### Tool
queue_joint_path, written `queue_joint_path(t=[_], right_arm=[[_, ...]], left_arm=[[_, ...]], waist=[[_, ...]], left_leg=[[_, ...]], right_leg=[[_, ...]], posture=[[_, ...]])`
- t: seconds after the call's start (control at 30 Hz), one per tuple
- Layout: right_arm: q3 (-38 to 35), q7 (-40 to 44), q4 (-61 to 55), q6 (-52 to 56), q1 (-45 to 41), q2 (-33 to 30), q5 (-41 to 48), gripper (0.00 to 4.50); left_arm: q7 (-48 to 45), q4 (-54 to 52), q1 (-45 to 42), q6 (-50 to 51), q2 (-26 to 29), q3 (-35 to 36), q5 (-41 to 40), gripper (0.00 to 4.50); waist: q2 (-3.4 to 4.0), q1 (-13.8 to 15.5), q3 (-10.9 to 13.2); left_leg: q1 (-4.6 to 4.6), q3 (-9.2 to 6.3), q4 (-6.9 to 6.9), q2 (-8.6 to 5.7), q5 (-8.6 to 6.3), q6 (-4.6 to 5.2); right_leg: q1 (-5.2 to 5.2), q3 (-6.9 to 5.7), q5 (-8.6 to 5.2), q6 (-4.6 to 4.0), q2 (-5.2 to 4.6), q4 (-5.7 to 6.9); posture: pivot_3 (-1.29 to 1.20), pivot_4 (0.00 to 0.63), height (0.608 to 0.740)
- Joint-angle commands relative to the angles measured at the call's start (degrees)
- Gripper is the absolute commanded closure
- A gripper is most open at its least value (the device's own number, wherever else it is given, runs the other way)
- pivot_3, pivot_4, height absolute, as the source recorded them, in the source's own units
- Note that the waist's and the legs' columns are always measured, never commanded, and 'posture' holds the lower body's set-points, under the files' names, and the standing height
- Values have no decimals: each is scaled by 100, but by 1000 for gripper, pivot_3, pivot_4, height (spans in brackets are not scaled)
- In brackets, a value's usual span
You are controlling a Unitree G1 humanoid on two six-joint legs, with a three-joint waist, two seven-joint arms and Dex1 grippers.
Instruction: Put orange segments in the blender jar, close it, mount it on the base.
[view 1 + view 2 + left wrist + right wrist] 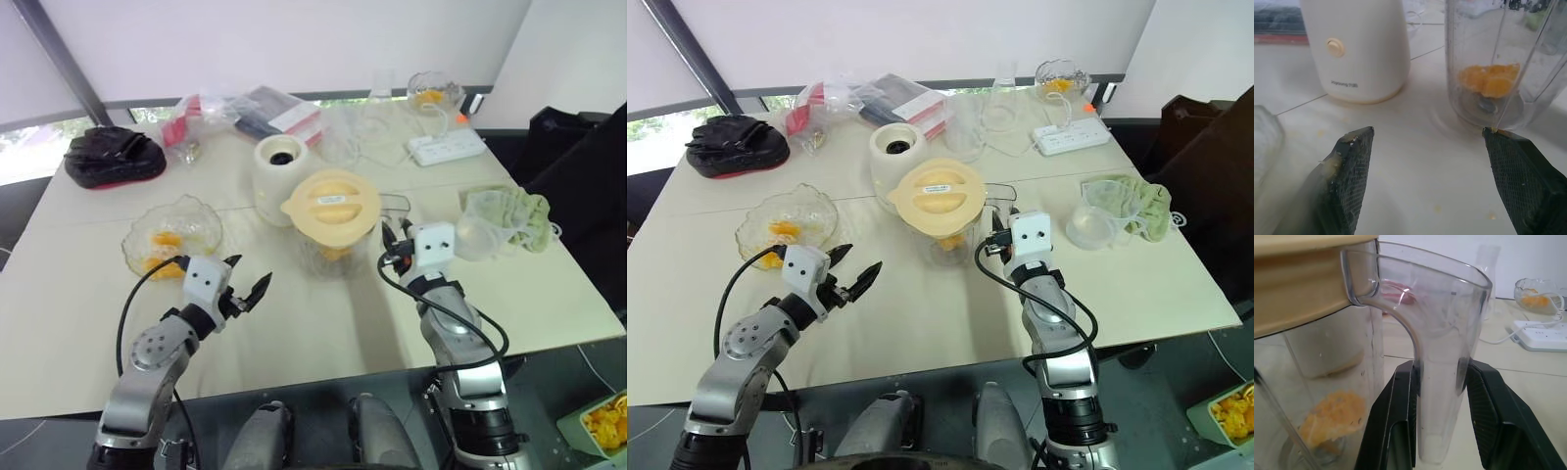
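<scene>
The pale table [323,333] is seen first, with everything else standing on it. Near its middle the blender jar [329,257] is placed upright on the table top, just beside the white blender base [279,166] and not mounted on it. The jar is covered by its yellow lid [331,204]. To the robot's left of the jar, a glass bowl [206,223] is set, and some orange segments [162,240] are left inside it.

The right gripper [1440,382] is closed around the clear handle [1442,333] of the jar; the handle is pressed between the two black fingers, one at each side. The left gripper [247,279] is held over the table between the bowl and the jar, with its fingers spread wide and nothing between them. A little orange pulp [1332,164] is stuck on one finger. At the bottom of the jar, a few orange pieces [1488,81] are seen lying around the blade.
</scene>
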Motion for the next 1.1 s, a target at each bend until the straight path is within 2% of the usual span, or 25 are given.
queue_joint_path(t=[0.03,0.23,0.63,0.87,1.1], right_arm=[[-84,-54,-39,-9,-244,-10,11,3597],[-306,-144,-91,88,-441,148,293,3597],[-707,-542,-406,602,-1411,411,626,3597],[-831,-842,-190,1008,-2727,147,415,3597],[-883,-1087,916,1200,-4492,36,354,3597]], left_arm=[[1,-65,-54,-139,-4,37,7,804],[9,-35,-78,-160,-8,43,22,804],[-26,6,-120,-152,14,42,15,804],[-19,74,-172,-193,-23,-11,38,804],[55,151,-230,-301,-110,-6,84,804]], waist=[[0,-3,0],[0,-3,0],[2,-13,3],[11,-19,9],[11,-42,9]], left_leg=[[0,0,0,0,-1,1],[0,-2,-1,1,-1,1],[-5,-2,-9,1,-1,2],[-15,1,-9,0,-1,2],[-14,3,-13,1,-1,1]], right_leg=[[1,0,0,0,0,-1],[0,-1,0,0,0,-2],[-9,-1,0,0,-1,-3],[-20,-1,1,-1,-1,-3],[-23,-2,1,-1,-5,-3]], posture=[[0,150,740],[0,150,740],[0,150,740],[0,150,740],[0,150,740]])
